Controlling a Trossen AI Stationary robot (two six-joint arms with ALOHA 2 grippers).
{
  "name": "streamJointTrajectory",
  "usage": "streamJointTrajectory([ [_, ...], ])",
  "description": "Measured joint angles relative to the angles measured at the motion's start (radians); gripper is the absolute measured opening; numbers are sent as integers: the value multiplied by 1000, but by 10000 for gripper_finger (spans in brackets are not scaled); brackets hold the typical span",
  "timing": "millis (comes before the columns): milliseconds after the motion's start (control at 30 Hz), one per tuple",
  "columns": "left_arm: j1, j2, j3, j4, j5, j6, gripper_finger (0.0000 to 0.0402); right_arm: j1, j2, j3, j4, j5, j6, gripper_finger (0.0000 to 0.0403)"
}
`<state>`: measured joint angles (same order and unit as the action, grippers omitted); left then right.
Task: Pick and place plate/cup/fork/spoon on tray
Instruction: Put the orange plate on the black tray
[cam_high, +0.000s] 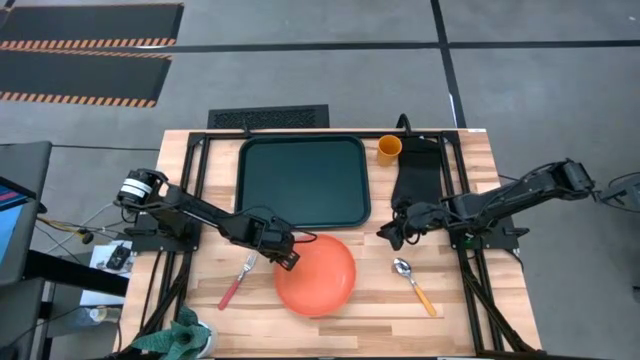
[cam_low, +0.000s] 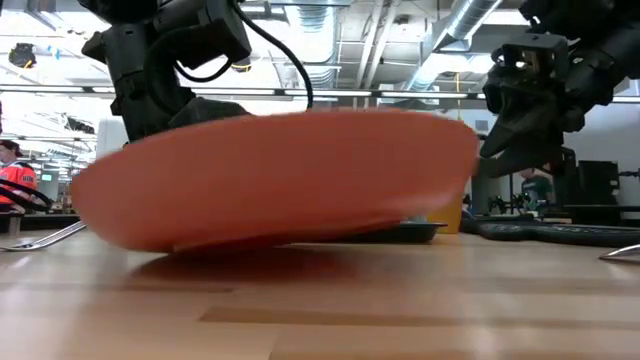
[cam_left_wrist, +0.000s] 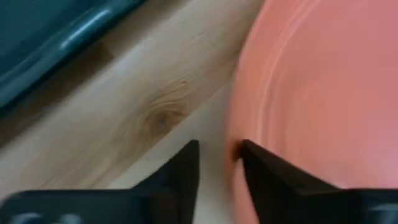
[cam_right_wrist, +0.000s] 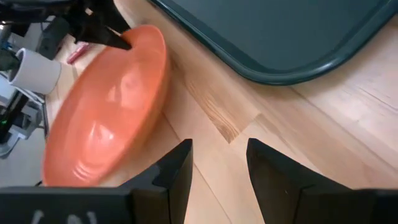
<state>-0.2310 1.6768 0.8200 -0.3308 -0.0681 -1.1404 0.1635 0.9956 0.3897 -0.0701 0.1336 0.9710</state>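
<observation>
Looked like an industrial robotics lab or workshop. Showed grey concrete floor (cam_high: 520, 90) with black mats edged in orange hazard stripes (cam_high: 85, 45), exposed ceiling ducts (cam_low: 470, 20) and strip lights overhead. Held a wooden tabletop (cam_high: 455, 320) on black framing, two dark robot arms bolted on, loose cables (cam_high: 70, 232), and a person in an orange vest (cam_low: 14, 172) behind.

Overhead looks straight down; low camera sits level, close in front of the plate (cam_low: 280, 180); wrists share it.
</observation>
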Motion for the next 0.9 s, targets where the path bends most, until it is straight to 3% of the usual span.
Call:
streamJointTrajectory([
  [133, 2, 1, 1, 47, 34, -63, 12, 0, 8, 0, 3, 0, 0, 177],
  [467, 3, 6, 25, 207, 62, -148, 2, -1, 7, 0, 2, 0, -7, 177],
  [700, 22, 5, 158, -60, 63, -100, 1, -1, 7, 0, 2, -1, -3, 177],
  [900, 72, 5, 312, -303, 54, 32, 0, -1, 4, 0, 4, -1, 0, 177],
])
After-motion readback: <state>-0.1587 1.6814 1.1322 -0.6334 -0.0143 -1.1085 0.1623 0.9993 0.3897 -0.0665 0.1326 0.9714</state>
